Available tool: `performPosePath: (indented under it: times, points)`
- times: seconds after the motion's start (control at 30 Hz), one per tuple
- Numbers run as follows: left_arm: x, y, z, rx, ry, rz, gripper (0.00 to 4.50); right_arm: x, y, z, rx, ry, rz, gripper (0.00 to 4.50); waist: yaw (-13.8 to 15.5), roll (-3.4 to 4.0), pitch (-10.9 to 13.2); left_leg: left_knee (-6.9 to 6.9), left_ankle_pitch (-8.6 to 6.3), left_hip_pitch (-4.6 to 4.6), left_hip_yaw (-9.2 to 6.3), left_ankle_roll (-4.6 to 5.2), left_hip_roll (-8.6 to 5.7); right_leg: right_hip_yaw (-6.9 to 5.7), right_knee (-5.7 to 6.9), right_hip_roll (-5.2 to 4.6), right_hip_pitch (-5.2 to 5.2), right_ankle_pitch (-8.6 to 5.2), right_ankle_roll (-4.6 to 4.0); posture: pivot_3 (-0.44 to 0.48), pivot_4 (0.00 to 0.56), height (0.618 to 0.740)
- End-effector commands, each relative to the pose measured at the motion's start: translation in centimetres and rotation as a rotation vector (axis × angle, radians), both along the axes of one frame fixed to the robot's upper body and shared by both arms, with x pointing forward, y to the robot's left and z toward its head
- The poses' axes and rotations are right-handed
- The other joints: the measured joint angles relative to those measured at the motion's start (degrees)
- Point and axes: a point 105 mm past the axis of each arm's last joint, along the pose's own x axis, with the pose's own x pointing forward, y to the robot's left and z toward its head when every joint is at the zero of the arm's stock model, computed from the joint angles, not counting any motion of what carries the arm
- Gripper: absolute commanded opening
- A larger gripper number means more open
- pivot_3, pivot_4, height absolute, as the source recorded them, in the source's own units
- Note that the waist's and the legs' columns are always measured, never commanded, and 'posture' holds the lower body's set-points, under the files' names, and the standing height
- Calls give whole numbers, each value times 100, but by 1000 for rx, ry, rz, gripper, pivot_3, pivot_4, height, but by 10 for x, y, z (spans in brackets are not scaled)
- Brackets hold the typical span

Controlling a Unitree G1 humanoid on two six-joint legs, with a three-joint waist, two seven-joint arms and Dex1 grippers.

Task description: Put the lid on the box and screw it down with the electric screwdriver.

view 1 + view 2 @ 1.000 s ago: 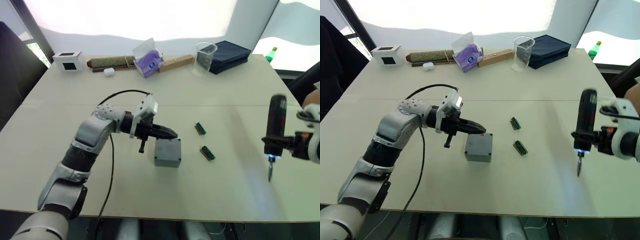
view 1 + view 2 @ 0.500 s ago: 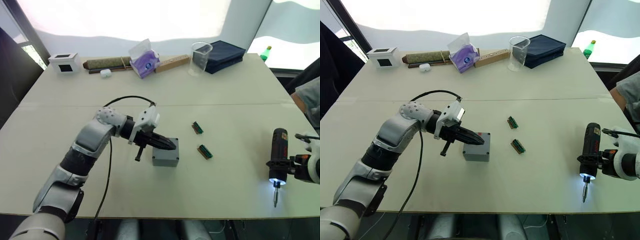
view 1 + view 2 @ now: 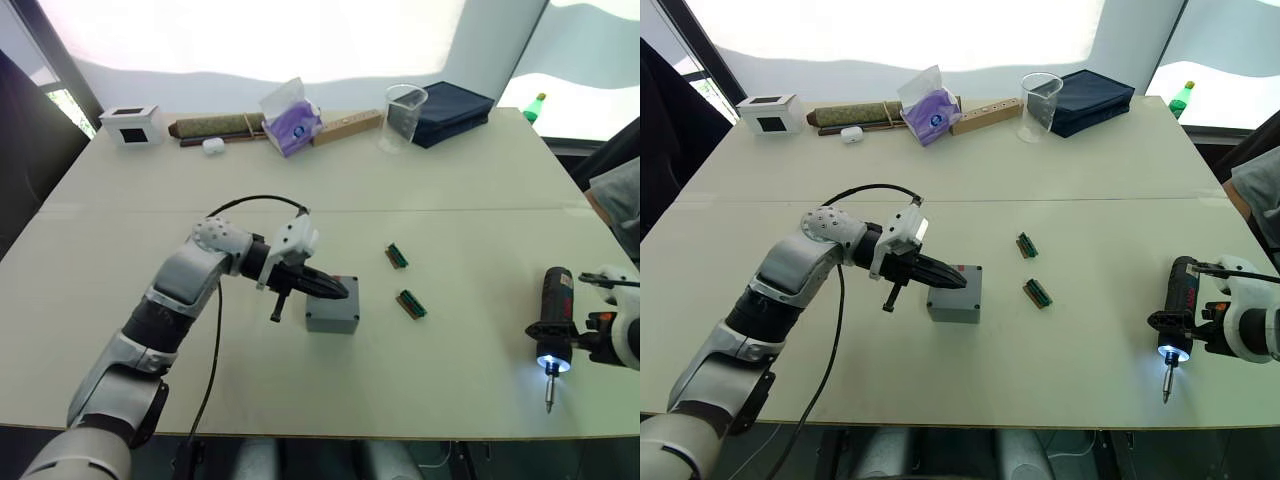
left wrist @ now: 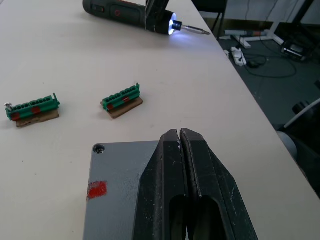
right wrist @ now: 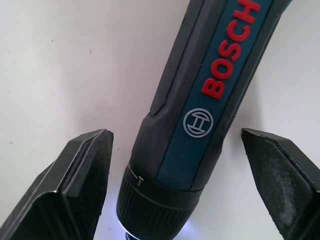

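The grey box (image 3: 332, 312) stands mid-table with the lid (image 4: 115, 185) flat on top of it; a screw sits in one lid corner and a red mark beside it. My left gripper (image 4: 179, 133) is shut, its fingertips pressed together and held just above the lid. The electric screwdriver (image 3: 553, 320) lies on the table at the right near the front edge, its tip light on and its bit pointing toward that edge. My right gripper (image 5: 175, 132) is open, one finger on each side of the screwdriver (image 5: 215, 75), with gaps between fingers and tool.
Two green terminal blocks (image 3: 399, 256) (image 3: 412, 304) lie right of the box. Along the far edge stand a white cube (image 3: 133, 123), a brown stick (image 3: 345, 126), a tissue pack (image 3: 293, 120), a clear beaker (image 3: 405, 117) and a dark blue case (image 3: 455, 112). A person (image 3: 615, 195) sits at the right.
A second ago my right gripper held the screwdriver upright above the table; it has since come down, and the tool now lies flat. The left gripper has stayed above the box, sinking slightly. The camera has shifted slightly.
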Motion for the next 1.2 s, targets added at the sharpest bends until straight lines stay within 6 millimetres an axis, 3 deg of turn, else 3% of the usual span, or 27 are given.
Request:
performPosePath:
  times: [0.03, 0.1, 0.37, 0.43, 0.5, 0.53, 0.6, 0.73, 0.9, 1.0, 1.2]
  points:
    - [2, 2, 2, -4, -20, 7, 0, 0, -7, 32, -116, -81, 19, 4474, 0, 0, 0, 0, 0, 0, 0, 0, 0, 0, 0, 0, 0, 0, 0, 0, 150, 737]
    - [7, 4, 3, -1, -23, 29, 0, 5, -2, 55, -137, -170, 56, 4474, -12, 0, 0, 1, 0, 0, -1, 0, 0, -1, 0, 0, 1, 0, 0, 0, 150, 737]
    - [27, 17, 7, -7, -29, 132, 0, 1, 26, 104, -272, -285, 257, 4474, -2, -3, 2, 1, 0, 1, -4, 0, 2, -4, 2, 2, 2, 0, 0, 0, 150, 737]
    - [42, 26, 9, -4, -57, 207, 0, 11, 53, 118, -285, -401, 398, 4474, -8, -3, 2, 5, 0, 1, -3, 0, 1, -4, 1, 0, 5, 0, 0, 0, 150, 737]
    - [60, 40, 10, 18, -93, 298, 0, 15, 98, 120, -273, -535, 638, 4474, -27, -3, 2, 8, 0, 1, -3, 0, 1, -4, 4, 0, 1, 1, 0, 0, 150, 737]
    - [67, 49, 9, 34, -107, 342, 0, 13, 121, 112, -282, -570, 774, 4474, -35, -6, 3, 6, 0, 3, -4, 0, 2, -4, 5, 2, 1, 1, 0, 0, 150, 737]
    - [73, 58, 6, 64, -126, 375, 0, 6, 148, 95, -263, -590, 931, 4474, -32, -7, 4, -1, -1, 4, -9, 1, 5, -8, 5, 8, -2, 0, 0, 0, 150, 737]
    - [68, 67, -11, 125, -130, 382, 0, 3, 180, 57, -214, -582, 1088, 4474, 1, -12, 4, 7, 3, -14, -6, -6, 2, -10, 0, -4, -9, -4, 6, 0, 150, 737]
    - [52, 65, -33, 143, -95, 383, 0, 7, 209, 21, -125, -572, 1148, 4474, 29, -18, 4, 22, 4, -25, -10, -8, 1, -13, 2, -10, -11, -3, 6, 0, 150, 737]
    - [43, 58, -42, 139, -83, 376, 0, 16, 216, 5, -144, -563, 1140, 4474, 21, -19, 4, 21, 5, -22, -13, -9, 1, -14, 12, -8, -12, -3, 6, 0, 150, 737]
    - [39, 43, -50, 126, -87, 371, 0, 20, 231, -7, -97, -551, 1126, 4474, 31, -21, 2, 22, 6, -21, -19, -12, 0, -19, 13, -7, -10, -2, 6, 0, 150, 737]
